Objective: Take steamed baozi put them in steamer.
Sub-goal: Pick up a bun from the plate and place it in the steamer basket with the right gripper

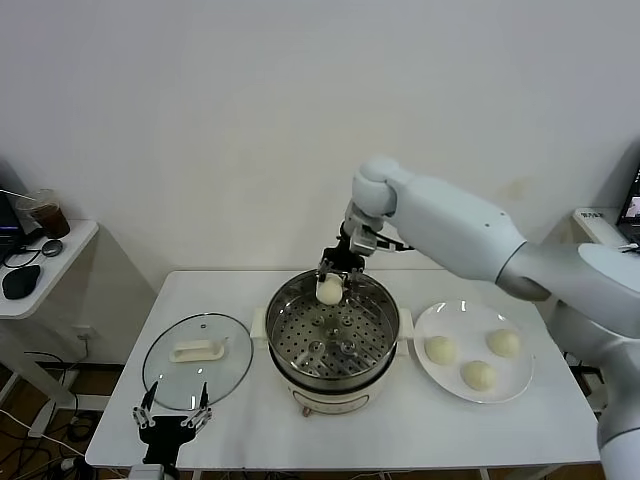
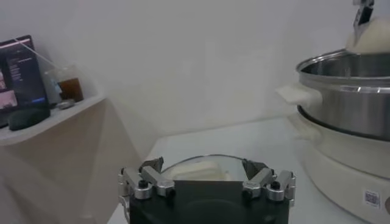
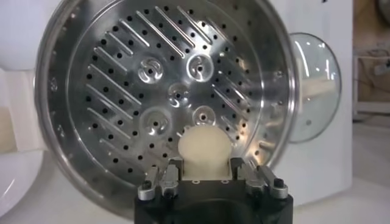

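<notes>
One soft, light bun sits pinched by its sides in the right gripper above the steamer (squeezing harder would likely dent it), while the left gripper waits open by the lid.

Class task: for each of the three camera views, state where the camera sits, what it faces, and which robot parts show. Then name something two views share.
Head view: looks down from the robot's head at the table; right gripper holds a baozi over the steamer, left gripper low beside the glass lid.
Left wrist view: from the left arm, looks across the table; left gripper open over the glass lid.
Right wrist view: looks down into the steamer; right gripper clamps the baozi.
Shared: steamer, baozi and lid appear in all views.
</notes>
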